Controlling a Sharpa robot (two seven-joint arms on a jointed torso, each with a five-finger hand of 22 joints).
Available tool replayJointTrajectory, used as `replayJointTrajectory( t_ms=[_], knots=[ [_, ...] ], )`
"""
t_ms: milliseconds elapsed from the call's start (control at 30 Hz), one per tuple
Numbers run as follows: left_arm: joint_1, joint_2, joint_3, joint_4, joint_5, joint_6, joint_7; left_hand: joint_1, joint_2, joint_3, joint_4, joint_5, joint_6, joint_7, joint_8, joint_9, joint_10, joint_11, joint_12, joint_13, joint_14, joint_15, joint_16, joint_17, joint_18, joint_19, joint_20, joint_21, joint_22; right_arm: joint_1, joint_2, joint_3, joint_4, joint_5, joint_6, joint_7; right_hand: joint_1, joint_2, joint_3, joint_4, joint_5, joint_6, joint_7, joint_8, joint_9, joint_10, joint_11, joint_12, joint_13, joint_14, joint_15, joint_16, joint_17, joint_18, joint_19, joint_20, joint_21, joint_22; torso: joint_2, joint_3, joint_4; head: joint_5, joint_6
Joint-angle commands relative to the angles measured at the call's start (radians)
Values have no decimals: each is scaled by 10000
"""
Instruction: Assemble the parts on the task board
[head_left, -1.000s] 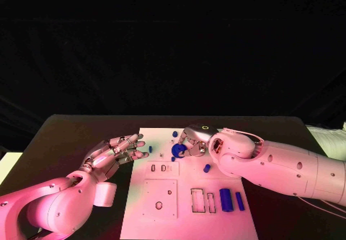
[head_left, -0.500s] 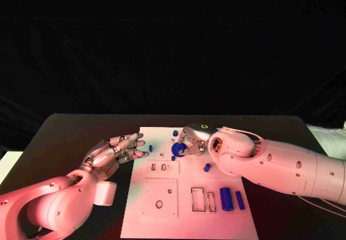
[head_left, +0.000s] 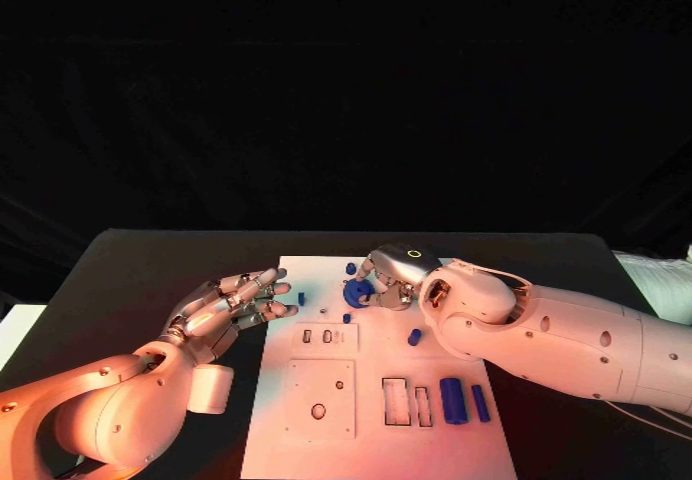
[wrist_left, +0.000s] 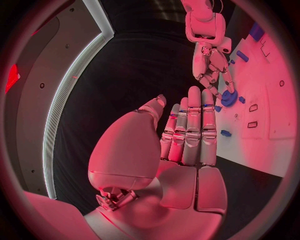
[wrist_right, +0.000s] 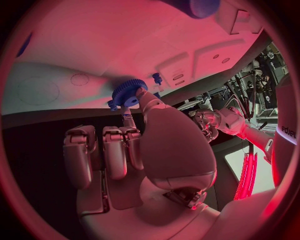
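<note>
Inspection of my station, largest item first. The surface (head_left: 144, 260) carries the task board (head_left: 378, 420), a white plate lying at its middle, running from the far edge toward the near edge.

My right arm reaches across from the right edge, and my right hand (head_left: 387, 282) sits over the far part of the board. It pinches a blue gear (head_left: 358, 293) between thumb and fingertips; in the right wrist view the gear (wrist_right: 129, 92) is at the tips, toothed rim showing, the other fingers folded below. I cannot tell whether the gear touches the board or hangs just above it.

My left hand (head_left: 228, 303) is held up above the table just beside the board's left edge, fingers apart and extended toward the board, holding nothing; the left wrist view confirms the flat, spread hand (wrist_left: 187, 135).

Smaller items: two blue cylinders (head_left: 451, 399) lie near the board's near right corner, and a small blue peg (head_left: 414, 337) lies between them and my right hand.

Judgement on the step in hand: I am seating the gear on its place in the far part of the board. To do it well I should keep the gear's face level, line its bore over the post before lowering, press straight down, and loosen the pinch only once it sits flush. A tilted gear would likely jam.
</note>
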Motion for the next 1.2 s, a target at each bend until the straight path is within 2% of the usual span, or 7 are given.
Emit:
replayJointTrajectory(
  t_ms=[33, 533, 767, 1200],
  knots=[
    [9, 9, 7, 10, 6, 190, 35, -84, 15, 65, -4, -56, -57, 17, -48, -10, -64, 26, -40, -14, -98, -5, 41, 10, 99, -65, 0, 2, -2, 3, -75, 17, 90, -201, -481, -187, -70, 120, 65, 20, 67, 472, -275, 153, 181, 1056, -89, 44, 2635, 1034, -49, 61, 2589, -141, 1064, -80, 23, 2627, 2, 1, -10, 5, 16],
    [9, -12, 7, 31, 6, 195, 28, -84, 15, 65, -4, -56, -57, 17, -48, -10, -64, 26, -40, -14, -98, -5, 41, 10, 99, -65, 0, 2, -2, 33, -251, 69, 334, -282, -596, -270, -206, 64, 63, 31, 62, 474, -278, 133, 177, 1056, -93, 44, 2635, 1035, -57, 63, 2594, -141, 1064, -93, 23, 2627, 8, -3, 7, 6, 30],
    [9, -4, 7, 39, 6, 201, 24, -84, 15, 65, -4, -56, -57, 17, -48, -10, -64, 26, -40, -14, -98, -5, 41, 10, 99, -65, 0, 2, -2, 84, 55, 72, 28, -383, -600, -283, -233, 45, 62, 27, 58, 480, -282, 130, 177, 1056, -95, 44, 2635, 1038, -58, 69, 2609, -141, 1064, -95, 23, 2627, 8, -8, 8, -4, 27],
    [10, 36, 7, 43, 6, 224, 12, -79, 25, 83, -16, -54, -70, 22, -52, -9, -76, 30, -45, -16, -112, -2, 48, 23, 100, -70, 3, 2, -3, 122, 942, 64, -888, -362, -389, -185, -258, -8, 63, -4, 61, 482, -287, 120, 176, 1056, -101, 44, 2635, 1037, -62, 67, 2603, -141, 1064, -100, 23, 2627, 9, -5, 29, 29, 12]
  ],
)
